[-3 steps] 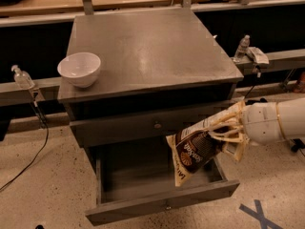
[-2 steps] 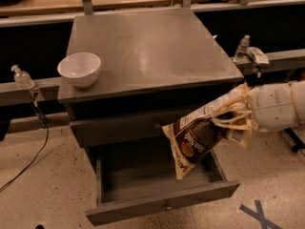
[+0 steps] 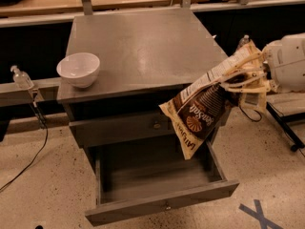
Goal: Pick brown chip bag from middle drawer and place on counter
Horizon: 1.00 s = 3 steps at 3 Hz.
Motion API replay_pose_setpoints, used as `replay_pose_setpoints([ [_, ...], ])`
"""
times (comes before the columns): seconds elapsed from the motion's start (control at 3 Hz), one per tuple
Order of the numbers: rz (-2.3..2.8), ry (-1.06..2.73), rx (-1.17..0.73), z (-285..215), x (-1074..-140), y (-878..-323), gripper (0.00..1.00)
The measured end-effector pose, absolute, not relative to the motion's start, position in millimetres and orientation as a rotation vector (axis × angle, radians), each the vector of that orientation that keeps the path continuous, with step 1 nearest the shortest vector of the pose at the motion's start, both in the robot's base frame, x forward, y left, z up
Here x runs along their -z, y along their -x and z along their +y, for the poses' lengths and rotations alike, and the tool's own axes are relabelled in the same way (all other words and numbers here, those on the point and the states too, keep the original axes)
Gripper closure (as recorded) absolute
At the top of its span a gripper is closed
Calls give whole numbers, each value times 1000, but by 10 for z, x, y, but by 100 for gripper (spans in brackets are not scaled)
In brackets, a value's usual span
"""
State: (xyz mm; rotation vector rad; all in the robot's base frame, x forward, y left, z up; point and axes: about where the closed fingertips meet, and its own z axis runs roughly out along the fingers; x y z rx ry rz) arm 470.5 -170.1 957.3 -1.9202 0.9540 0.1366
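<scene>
- Since a second ago the brown chip bag (image 3: pixel 205 111) has lifted clear of the open middle drawer (image 3: pixel 162 205). It now hangs off the right front corner of the counter (image 3: pixel 143 42).
- White bowl (image 3: pixel 78 68) sits at the counter's left edge, and I judge it out of harm's way.
- Dangling bag tail could catch the counter edge when I swing inward.
- Gripper (image 3: pixel 245 78), right of the cabinet, grips the bag's upper body, but the crinkly film may slip.

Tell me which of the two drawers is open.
The middle drawer, the lower one, is pulled out; the upper drawer is shut. The gripper, at right, holds the brown chip bag.
</scene>
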Motion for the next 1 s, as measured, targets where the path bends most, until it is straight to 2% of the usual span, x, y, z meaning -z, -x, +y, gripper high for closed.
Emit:
replay_pose_setpoints([
  [0.33, 892, 1952, -99, -1668, -9951, -4776, 100],
  [1.0, 787, 1986, -153, -1491, -10310, -5265, 100],
])
